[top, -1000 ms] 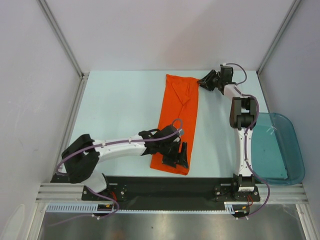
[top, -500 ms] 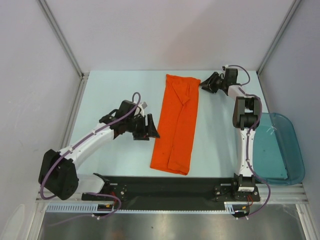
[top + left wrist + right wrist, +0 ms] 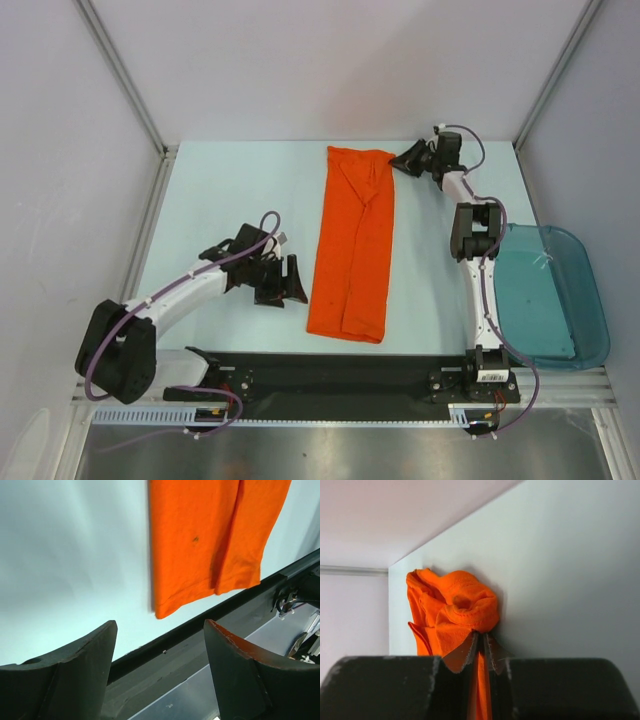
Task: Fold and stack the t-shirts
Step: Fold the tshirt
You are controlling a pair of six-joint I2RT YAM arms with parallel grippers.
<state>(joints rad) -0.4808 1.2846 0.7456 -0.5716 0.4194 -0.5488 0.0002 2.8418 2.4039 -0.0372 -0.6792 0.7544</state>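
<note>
Across the pale blue-green table [image 3: 230,200], running lengthwise from its far edge toward the near one, lies the t-shirt [image 3: 350,250]. It is bright orange, soft, and folded into a long narrow strip far bigger than either claw. It sits a little right of the table's middle, between the two arms. Its near end stops just short of the black base plate [image 3: 330,365] and shows two side-by-side panels with a stitched hem. A crease runs down the cloth from the far end, and the far right corner is drawn out into a point.

Off the table's right edge, well apart from the shirt, sits a translucent teal bin [image 3: 592,300].

The right gripper [image 3: 398,160] reaches out to that far corner. Its wrist view shows the fingers pressed nearly together on the fabric, with a thin fold of orange caught between the tips and the rest of the t-shirt [image 3: 455,600] bunched into a rumpled knot just beyond them. It has a firm pinch on the shirt's corner.

The left gripper [image 3: 295,283] hangs just left of the strip's lower half, apart from the cloth. Its jaws stand wide — nothing lies between the fingers [image 3: 80,665], only bare table and the base plate's edge beyond.

From that wrist, the shirt's near end shows one small dark speck [image 3: 195,539] on the orange.
</note>
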